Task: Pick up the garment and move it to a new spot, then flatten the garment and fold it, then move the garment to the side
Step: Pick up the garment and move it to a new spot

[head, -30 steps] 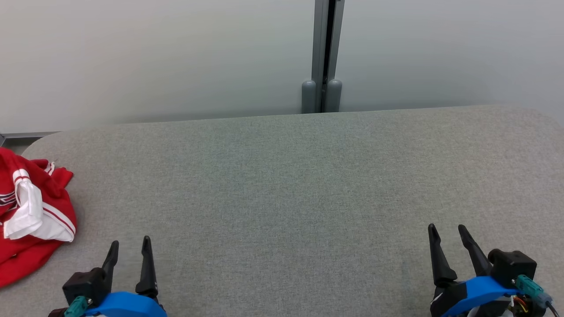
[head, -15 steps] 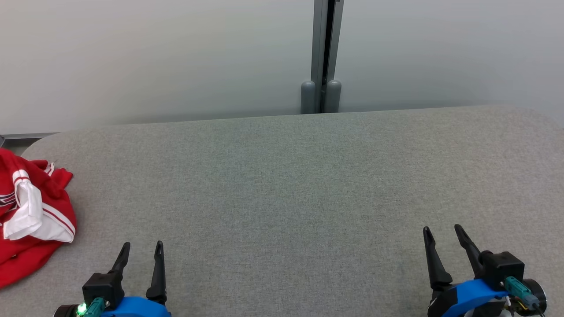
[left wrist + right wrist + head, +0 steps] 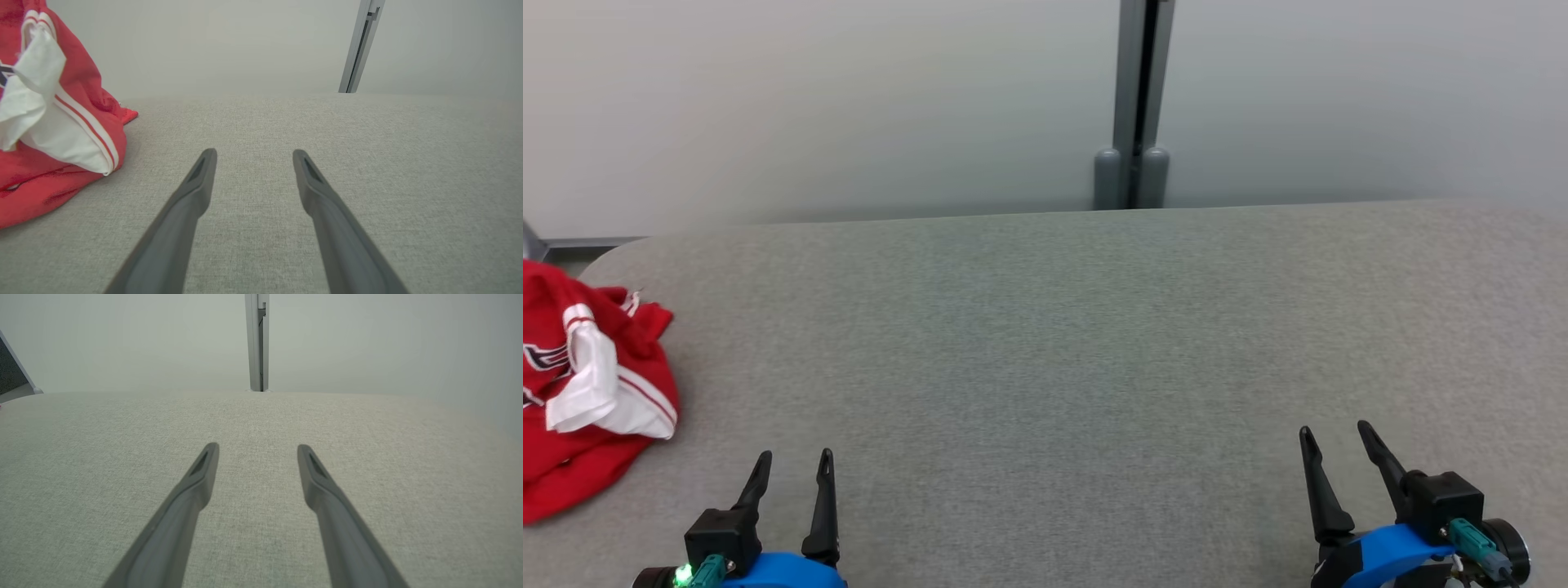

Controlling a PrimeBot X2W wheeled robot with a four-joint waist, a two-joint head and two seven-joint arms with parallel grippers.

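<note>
Two long dark fingers of the left gripper [image 3: 795,454] stood spread apart with nothing between them, at the near left of the grey woven-fabric tabletop [image 3: 1054,327]. Well apart from it, at the near right, the right gripper [image 3: 1334,428] was likewise splayed and empty. The crumpled red garment [image 3: 592,392], with white panels and striped trim, lay bunched at the tabletop's left edge, near the left gripper but not touching it. In the left wrist view it [image 3: 61,122] sat left of the parted fingers [image 3: 196,192]. Behind the tabletop stood a pale wall [image 3: 809,106] and a grey metal post [image 3: 1141,98].
</note>
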